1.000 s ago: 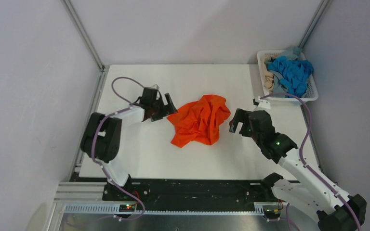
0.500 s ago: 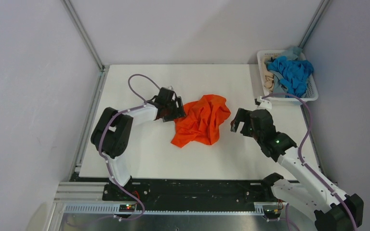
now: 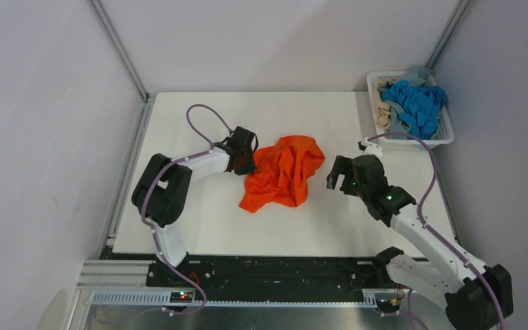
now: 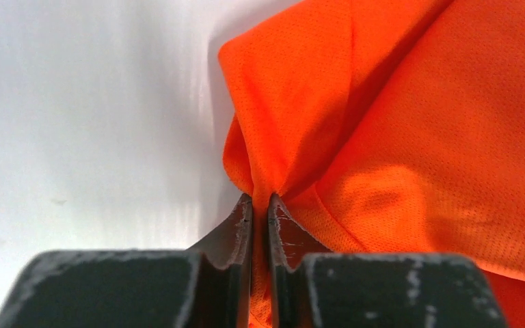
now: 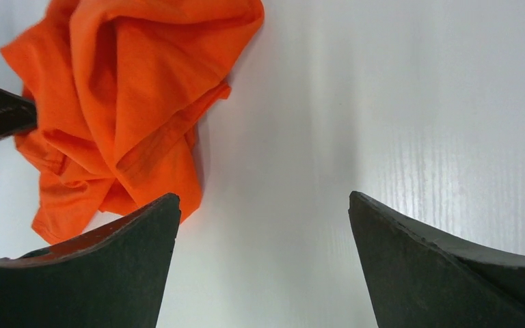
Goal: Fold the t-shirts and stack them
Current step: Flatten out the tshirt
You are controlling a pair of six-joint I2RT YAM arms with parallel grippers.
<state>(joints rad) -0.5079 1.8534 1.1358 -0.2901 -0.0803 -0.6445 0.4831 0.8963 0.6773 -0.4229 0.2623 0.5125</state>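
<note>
The table (image 3: 199,230) nearer and farther than the orange t-shirt (image 3: 283,170) lies open. The left gripper (image 3: 249,163) blocks its left edge. The right gripper (image 3: 337,180) stands near its right.

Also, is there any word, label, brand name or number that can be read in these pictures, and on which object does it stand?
There are none. The orange t-shirt is plain cloth with no print. The white basket and the table show no label. No legible marking appears on either arm.
</note>
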